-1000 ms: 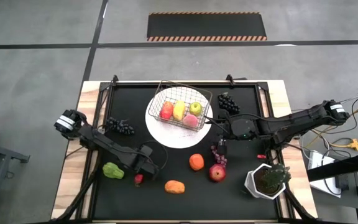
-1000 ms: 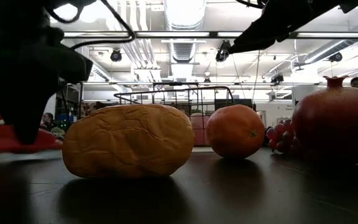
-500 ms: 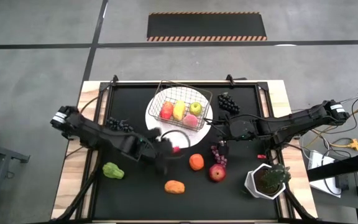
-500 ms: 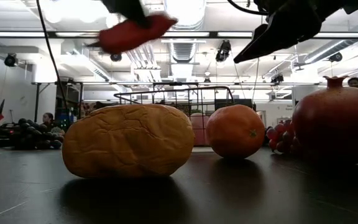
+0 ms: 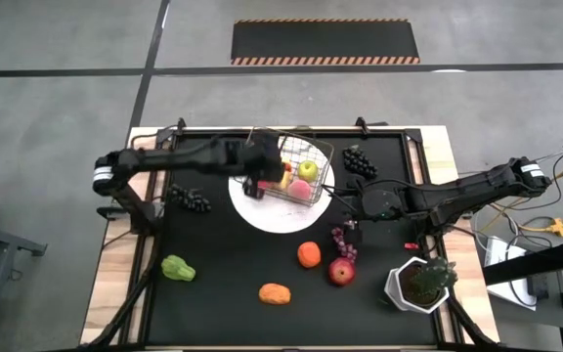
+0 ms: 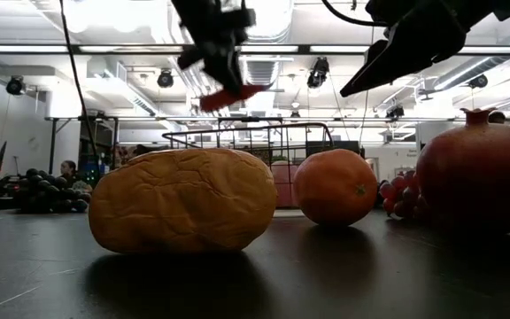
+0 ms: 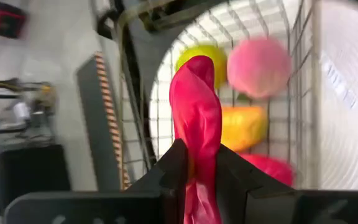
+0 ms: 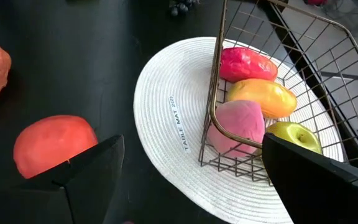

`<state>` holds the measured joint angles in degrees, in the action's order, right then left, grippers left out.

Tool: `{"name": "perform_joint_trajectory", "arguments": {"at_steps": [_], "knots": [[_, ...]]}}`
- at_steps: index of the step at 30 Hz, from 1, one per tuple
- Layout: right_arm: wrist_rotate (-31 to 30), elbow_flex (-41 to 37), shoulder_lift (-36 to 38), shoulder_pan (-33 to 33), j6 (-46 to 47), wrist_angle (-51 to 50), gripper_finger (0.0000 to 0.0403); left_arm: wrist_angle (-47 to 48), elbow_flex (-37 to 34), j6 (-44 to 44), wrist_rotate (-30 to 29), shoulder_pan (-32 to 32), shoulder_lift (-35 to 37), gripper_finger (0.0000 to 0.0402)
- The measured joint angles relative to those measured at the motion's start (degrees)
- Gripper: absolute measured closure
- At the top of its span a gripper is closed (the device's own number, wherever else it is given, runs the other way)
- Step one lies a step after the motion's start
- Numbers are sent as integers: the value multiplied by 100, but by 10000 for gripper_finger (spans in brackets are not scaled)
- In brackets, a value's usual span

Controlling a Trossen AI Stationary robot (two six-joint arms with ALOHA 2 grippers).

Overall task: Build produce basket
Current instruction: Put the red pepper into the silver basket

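The wire basket (image 5: 288,168) stands on the round white plate (image 5: 267,210) at the table's far middle. It holds a red apple, a yellow mango, a green apple and a pink peach (image 7: 260,59). My left gripper (image 5: 254,182) hovers over the basket's left side, shut on a red pepper (image 7: 196,106). The pepper also shows in the low view (image 6: 229,96). My right gripper (image 5: 346,202) is open and empty beside the plate's right edge; in the right wrist view its fingers (image 8: 79,177) stand wide apart. My left gripper pinches the red pepper between its two fingers at one end (image 7: 199,163). The rest of the pepper sticks out past the fingertips. The fingers come from above, pointing down. The pepper hangs tilted below them (image 6: 229,96), lifted clear above the basket.
On the table's near half lie an orange (image 5: 308,255), a pomegranate (image 5: 340,272), a lumpy orange-brown piece (image 5: 275,292), a green pepper (image 5: 177,268) and purple grapes (image 5: 343,240). Dark grapes lie at the left (image 5: 190,200) and far right (image 5: 359,161). A potted plant (image 5: 420,284) stands near right.
My left gripper has lifted the red pepper off the table's near left. It has carried it up and toward the far edge, first rightward over the plate, to above the basket's left side. The pepper is now clear of the table.
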<state>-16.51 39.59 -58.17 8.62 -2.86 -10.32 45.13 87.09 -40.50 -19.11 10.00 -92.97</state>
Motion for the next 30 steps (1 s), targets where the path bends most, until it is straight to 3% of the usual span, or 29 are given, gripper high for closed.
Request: {"name": "perform_joint_trajectory", "arguments": {"at_steps": [3, 6, 14, 20, 30], "knots": [[0, -14, 0, 0, -7, 58, 40, -346, 0, -611, 608, 558, -196, 364], [2, -15, 11, 0, -5, 137, 40, -748, 2, -1025, 809, 952, -485, 364], [2, -26, 46, 0, 27, 196, 40, -1311, 20, -1452, 642, 1355, -1198, 364], [2, -28, 44, 0, 27, 207, 40, -1432, 0, -1546, 526, 1347, -1281, 361], [2, -28, 39, 0, 29, 210, 40, -1498, 0, -1556, 484, 1356, -1276, 266]]}}
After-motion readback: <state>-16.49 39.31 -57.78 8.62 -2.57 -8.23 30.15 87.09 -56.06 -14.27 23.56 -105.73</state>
